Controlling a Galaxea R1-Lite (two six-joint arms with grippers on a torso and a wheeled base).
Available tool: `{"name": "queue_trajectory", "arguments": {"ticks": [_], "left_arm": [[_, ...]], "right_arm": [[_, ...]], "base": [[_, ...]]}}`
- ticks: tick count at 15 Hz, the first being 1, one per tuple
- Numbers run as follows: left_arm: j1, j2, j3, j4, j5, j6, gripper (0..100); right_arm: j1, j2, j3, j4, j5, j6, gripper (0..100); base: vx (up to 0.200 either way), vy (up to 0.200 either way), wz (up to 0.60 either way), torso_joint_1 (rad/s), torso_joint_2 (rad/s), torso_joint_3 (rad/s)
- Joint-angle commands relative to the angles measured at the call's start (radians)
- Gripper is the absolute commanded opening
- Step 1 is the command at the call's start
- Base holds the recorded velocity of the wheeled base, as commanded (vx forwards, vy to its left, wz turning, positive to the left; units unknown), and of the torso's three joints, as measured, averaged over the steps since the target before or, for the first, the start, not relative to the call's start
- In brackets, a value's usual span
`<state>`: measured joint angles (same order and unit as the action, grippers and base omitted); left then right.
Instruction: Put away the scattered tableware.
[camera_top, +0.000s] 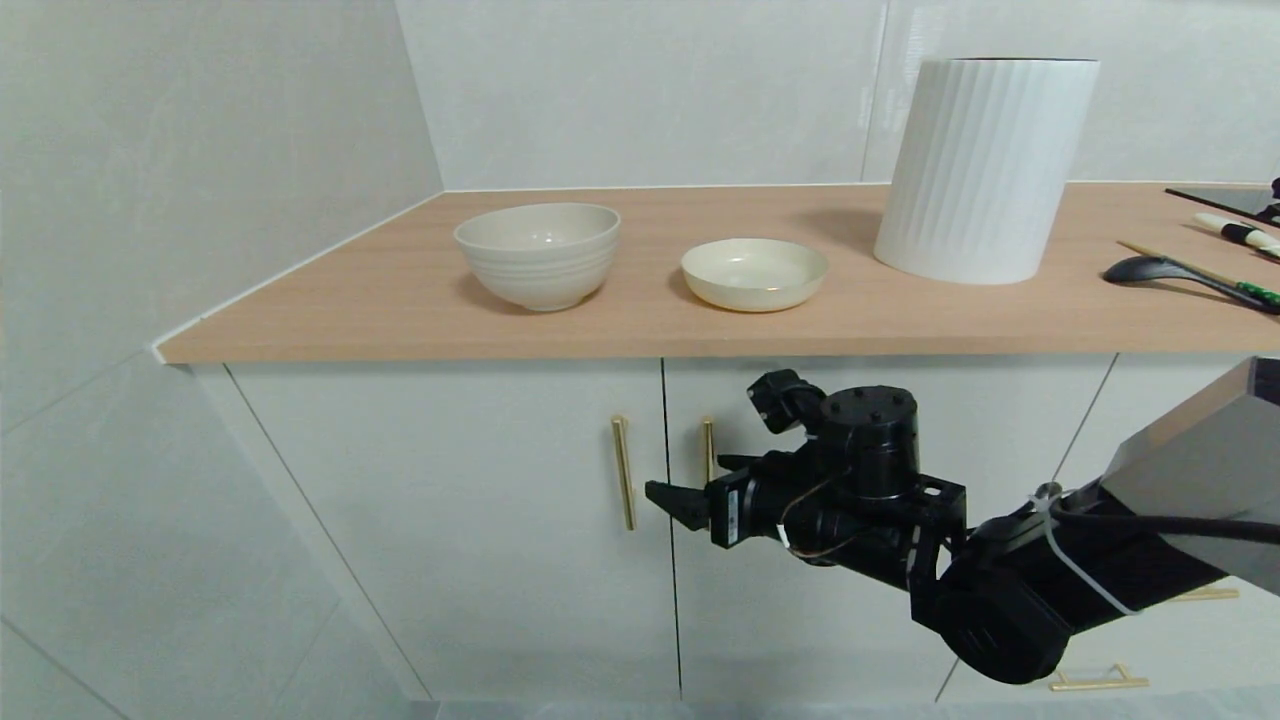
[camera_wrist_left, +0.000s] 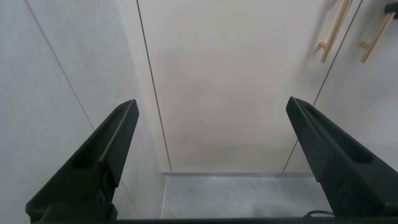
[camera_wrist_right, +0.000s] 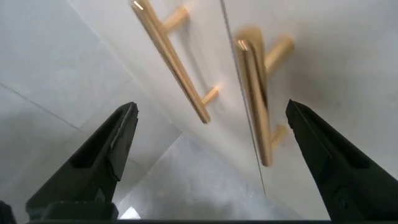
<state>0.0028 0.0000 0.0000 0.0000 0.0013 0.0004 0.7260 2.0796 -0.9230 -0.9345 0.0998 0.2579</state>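
A deep cream bowl (camera_top: 537, 255) and a shallow cream dish (camera_top: 754, 272) stand on the wooden counter (camera_top: 400, 310). Further right lie a black ladle (camera_top: 1160, 272) and chopsticks (camera_top: 1235, 233). My right gripper (camera_top: 700, 482) hangs below the counter, open, in front of the two gold cabinet handles (camera_top: 625, 485) (camera_top: 708, 450). In the right wrist view the open right gripper (camera_wrist_right: 211, 155) faces those handles (camera_wrist_right: 174, 62) (camera_wrist_right: 258, 99), nothing between its fingers. My left gripper (camera_wrist_left: 211, 155) is open and empty, low before a white cabinet door (camera_wrist_left: 230, 87).
A tall white ribbed container (camera_top: 985, 168) stands on the counter to the right of the dish. White cabinet doors (camera_top: 460, 520) are shut below the counter. A tiled wall (camera_top: 150, 200) closes the left side. Grey floor (camera_wrist_left: 236, 193) lies under the cabinets. Two gold handles (camera_wrist_left: 329, 34) show in the left wrist view.
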Motion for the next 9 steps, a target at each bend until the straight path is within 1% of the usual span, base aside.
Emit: {"name": "queue_trajectory", "arguments": {"ticks": [1,6,9], "left_arm": [[0.0,0.0,0.0,0.0,0.0,0.001,100],[0.0,0.0,0.0,0.0,0.0,0.001,100],[0.0,0.0,0.0,0.0,0.0,0.001,100]], "right_arm": [[0.018,0.033,-0.005,-0.004,0.001,0.0,100],[0.021,0.045,-0.007,-0.04,0.001,0.003,100],[0.026,0.043,-0.007,-0.046,0.009,0.037,100]], "base": [[0.0,0.0,0.0,0.0,0.0,0.0],[0.0,0.0,0.0,0.0,0.0,0.0],[0.0,0.0,0.0,0.0,0.0,0.0]]}}
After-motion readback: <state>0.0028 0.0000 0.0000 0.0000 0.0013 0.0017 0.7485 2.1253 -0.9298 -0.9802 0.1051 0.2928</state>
